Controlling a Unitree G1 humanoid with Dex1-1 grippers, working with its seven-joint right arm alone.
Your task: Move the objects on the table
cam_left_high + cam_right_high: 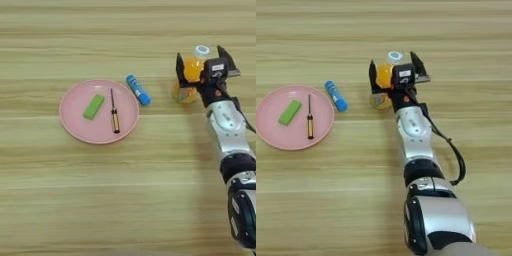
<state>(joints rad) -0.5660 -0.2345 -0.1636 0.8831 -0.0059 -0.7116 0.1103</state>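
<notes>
The green block (94, 106) and screwdriver (114, 111) lie on the pink plate (75, 125); the right gripper (396, 75), fingers spread, straddles the orange bottle (189, 75), ungrasped, on the table (125, 200).

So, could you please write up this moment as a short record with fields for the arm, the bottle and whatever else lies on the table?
arm: right arm, coming in from the lower right
pincer: open, one finger on each side of the orange-drink bottle
bottle: upright, white cap on top
pink plate: left of the bottle, holding the green block and the screwdriver
blue tube: on the table, between plate and bottle
</notes>
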